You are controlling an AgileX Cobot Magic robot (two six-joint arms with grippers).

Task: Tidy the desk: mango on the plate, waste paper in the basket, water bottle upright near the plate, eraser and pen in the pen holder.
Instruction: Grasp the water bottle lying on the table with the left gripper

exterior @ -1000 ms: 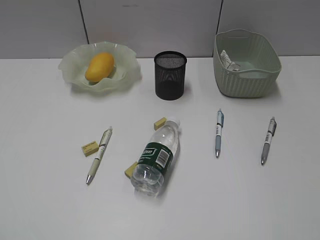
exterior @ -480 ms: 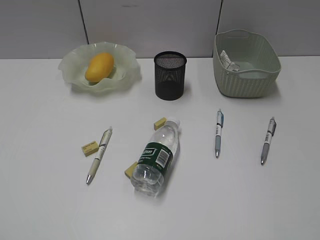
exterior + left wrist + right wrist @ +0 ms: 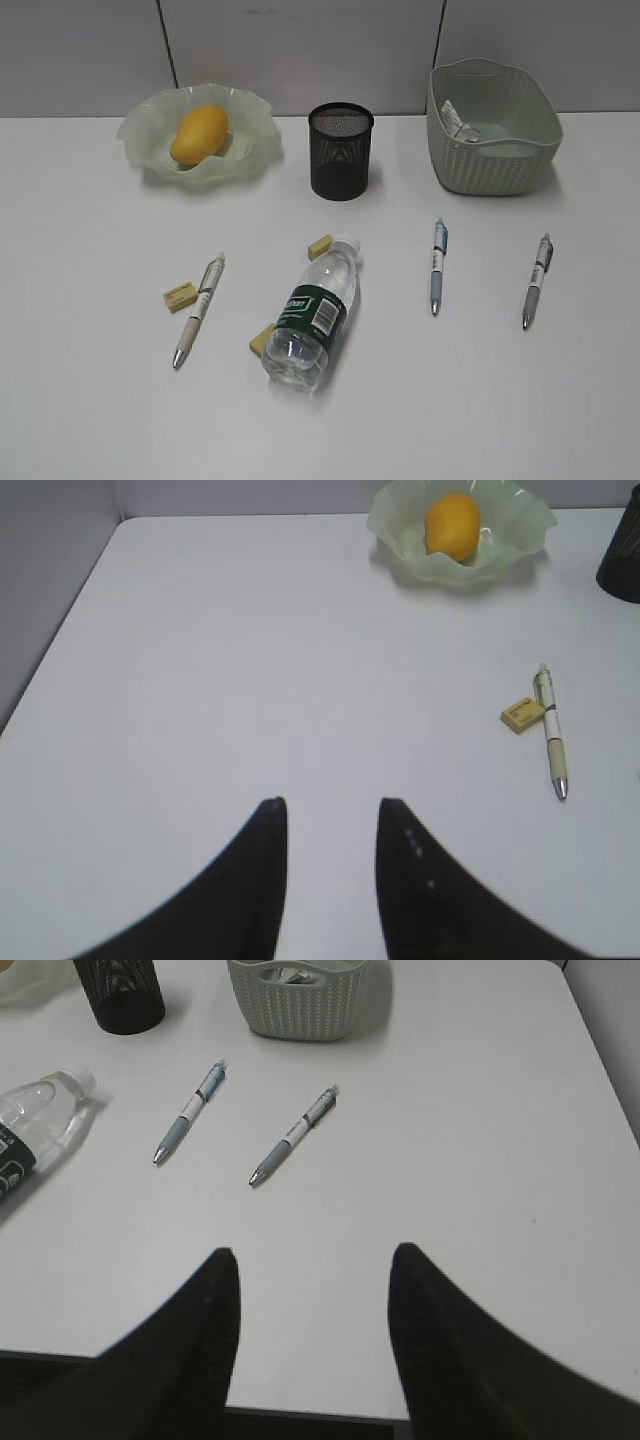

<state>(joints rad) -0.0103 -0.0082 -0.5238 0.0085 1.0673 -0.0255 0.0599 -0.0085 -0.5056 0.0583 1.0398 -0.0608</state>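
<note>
The mango (image 3: 199, 134) lies on the ruffled pale-green plate (image 3: 150, 135) at the back left of the desk (image 3: 90, 400). Waste paper (image 3: 458, 121) lies in the basket (image 3: 492, 165) at the back right. The black mesh pen holder (image 3: 341, 152) stands between them. The water bottle (image 3: 312, 312) lies on its side mid-desk. Three pens (image 3: 198, 309) (image 3: 437, 265) (image 3: 536, 280) and three yellow erasers (image 3: 180, 296) (image 3: 320, 246) (image 3: 262, 339) lie loose. My left gripper (image 3: 330, 805) is open and empty over bare desk. My right gripper (image 3: 315, 1255) is open and empty near the front edge. Neither shows in the exterior view.
A grey partition wall runs behind the desk. In the right wrist view the desk's front edge (image 3: 300, 1415) lies just below the jaws. In the left wrist view the desk's left edge (image 3: 60, 620) runs beside a grey wall.
</note>
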